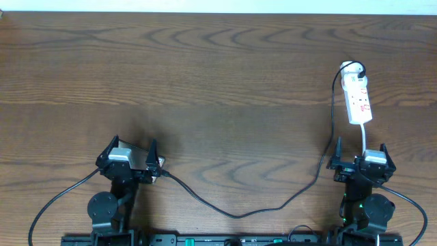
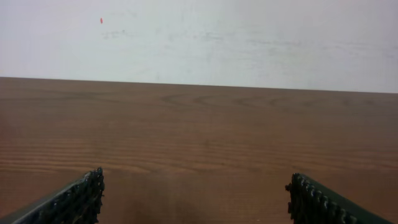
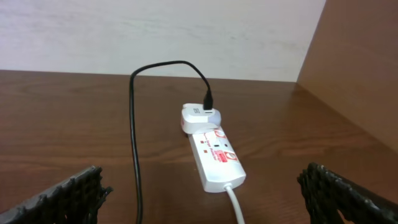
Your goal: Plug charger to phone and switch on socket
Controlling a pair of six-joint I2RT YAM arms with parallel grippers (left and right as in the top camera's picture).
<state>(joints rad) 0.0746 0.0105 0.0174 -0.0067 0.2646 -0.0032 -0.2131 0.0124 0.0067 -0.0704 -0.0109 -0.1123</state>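
Observation:
The socket [image 1: 358, 99] is a white strip with red marks at the far right, and in the right wrist view the socket [image 3: 214, 155] lies straight ahead of my right gripper [image 3: 202, 186]. The charger [image 1: 239, 214], a thin black cable, runs from a white adapter [image 3: 198, 117] at the strip's far end, down past the right arm and across to the left arm. Its tip end disappears under my left gripper [image 1: 134, 145]. Both grippers are open and hold nothing. The left gripper [image 2: 194, 186] faces bare wood. The phone lies under my left gripper.
The strip's white cord [image 1: 367, 140] runs toward my right gripper [image 1: 360, 147] and passes under it. The charger cable [image 3: 133, 137] lies left of the strip. A wall rises behind the table's far edge, and a brown panel [image 3: 360, 68] stands at the right.

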